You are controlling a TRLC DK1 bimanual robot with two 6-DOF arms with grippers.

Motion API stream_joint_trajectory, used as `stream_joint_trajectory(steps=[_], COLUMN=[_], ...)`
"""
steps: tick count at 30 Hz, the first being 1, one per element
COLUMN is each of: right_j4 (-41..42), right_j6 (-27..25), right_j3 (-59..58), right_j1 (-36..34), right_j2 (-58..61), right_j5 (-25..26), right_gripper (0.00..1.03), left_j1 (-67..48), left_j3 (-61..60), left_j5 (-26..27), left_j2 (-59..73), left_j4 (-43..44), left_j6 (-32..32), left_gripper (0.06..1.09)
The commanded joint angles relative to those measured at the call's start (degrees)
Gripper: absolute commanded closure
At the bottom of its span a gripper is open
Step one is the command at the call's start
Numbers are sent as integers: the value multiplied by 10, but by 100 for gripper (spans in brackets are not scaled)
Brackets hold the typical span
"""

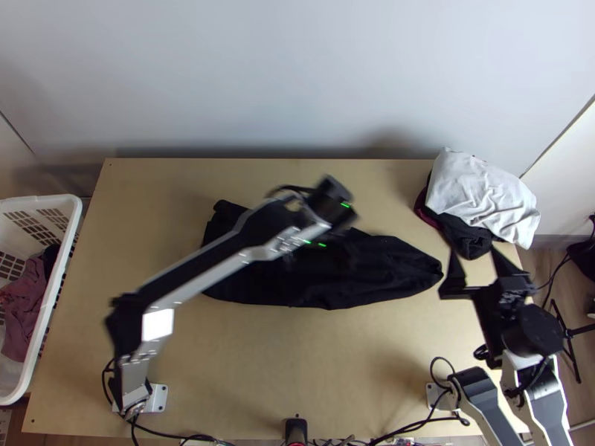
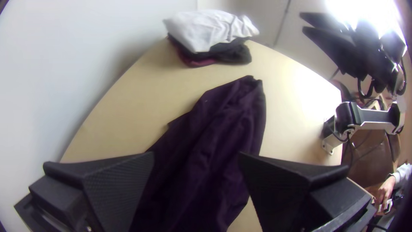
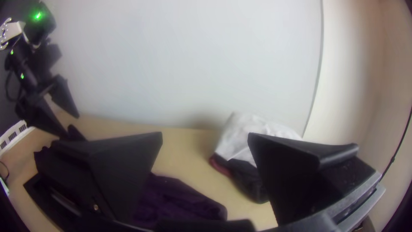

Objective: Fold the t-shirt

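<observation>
"Firstly, what does the top view record?"

"A dark, wrinkled fabric t-shirt (image 1: 394,273), laid in a long, narrow shape across the middle of the light wooden tabletop (image 1: 357,364). The left hand (image 1: 323,254) is above it; the right hand (image 1: 474,254) is near its right end, fingers spread. A pile of cloths (image 1: 480,197), white over black and maroon, occupies the far right corner. A white plastic basket (image 1: 73,223) containing mauve and dark cloth stands at the left edge."

"Left wrist view?"

"The left hand (image 2: 196,157) is open wide, the t-shirt between its fingers. Contact: cannot tell. The pile lies beyond the garment."

"And the right wrist view?"

"The right hand (image 3: 205,135) is open, fingers well apart. The left hand's parted fingers are above the t-shirt."
</observation>
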Motion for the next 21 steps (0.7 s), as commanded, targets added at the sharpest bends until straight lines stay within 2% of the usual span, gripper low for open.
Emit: stream_joint_trajectory(steps=[1,7,12,21], right_j4=[-5,7,2,-22], right_j6=[43,110,159,178], right_j3=[-6,15,55,73], right_j1=[84,148,178,262], right_j2=[63,186,253,349], right_j5=[-20,-60,-118,-177], right_gripper=[10,10,10,10], left_j1=[94,164,204,258], left_j3=[-197,-348,-434,-599], left_j5=[-1,-1,-1,-1], left_j2=[-164,-287,-355,-477], left_j4=[21,67,89,167], left_j6=[0,-46,-91,-128], left_gripper=[13,13,13,13])
